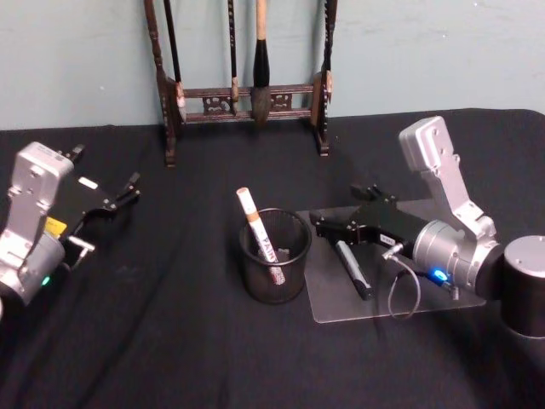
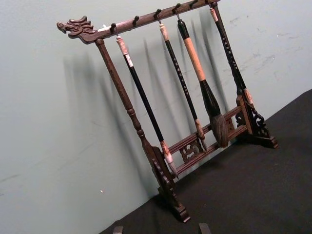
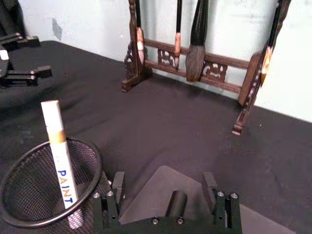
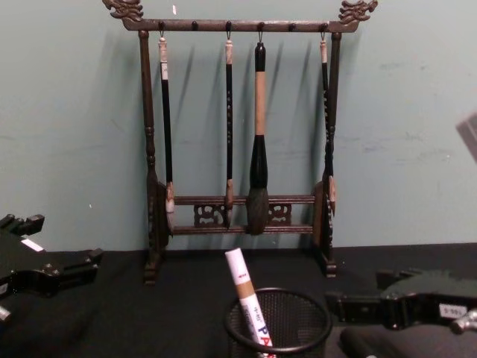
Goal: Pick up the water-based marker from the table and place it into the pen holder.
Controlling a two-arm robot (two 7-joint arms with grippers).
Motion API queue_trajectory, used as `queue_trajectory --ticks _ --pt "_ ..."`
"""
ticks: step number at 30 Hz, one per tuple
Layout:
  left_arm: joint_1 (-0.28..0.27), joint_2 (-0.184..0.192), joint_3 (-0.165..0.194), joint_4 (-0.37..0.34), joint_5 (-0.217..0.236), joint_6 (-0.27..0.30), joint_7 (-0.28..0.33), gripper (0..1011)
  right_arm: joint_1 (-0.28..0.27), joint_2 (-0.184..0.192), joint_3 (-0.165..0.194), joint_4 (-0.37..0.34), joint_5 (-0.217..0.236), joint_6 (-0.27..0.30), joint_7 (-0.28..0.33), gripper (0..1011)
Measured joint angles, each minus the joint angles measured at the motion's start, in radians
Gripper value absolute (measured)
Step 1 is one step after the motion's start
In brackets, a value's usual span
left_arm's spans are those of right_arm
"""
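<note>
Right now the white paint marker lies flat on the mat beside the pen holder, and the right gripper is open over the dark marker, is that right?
Not quite. The head view shows the white paint marker standing tilted inside the pen holder, not flat on the mat. The right gripper is indeed open over the dark marker.

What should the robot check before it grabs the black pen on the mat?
1. Right hand open: ok, spread wide.
2. Black marker lined up inside the right hand: ok, the right wrist view shows it between the two sides.
3. Marker lying flat on the clear mat: ok.
4. Hand low enough to pinch: cannot tell.
5. Room in the pen holder: ok, one white paint marker leans inside.
6. Left hand out of the way: ok, parked open at the left.
</note>
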Motion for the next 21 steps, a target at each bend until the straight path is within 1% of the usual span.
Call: queue_trajectory --ticks 10,21 --pt "0.0 0.0 0.0 0.0 0.0 0.0 0.0 1001 0.013 -0.04 -0.001 0.047 -0.029 0.049 -0.021 1002" --pt "0.0 0.0 0.0 0.0 0.0 0.0 0.0 1001 0.032 -0.059 -0.016 0.081 -0.072 0.094 -0.013 1002"
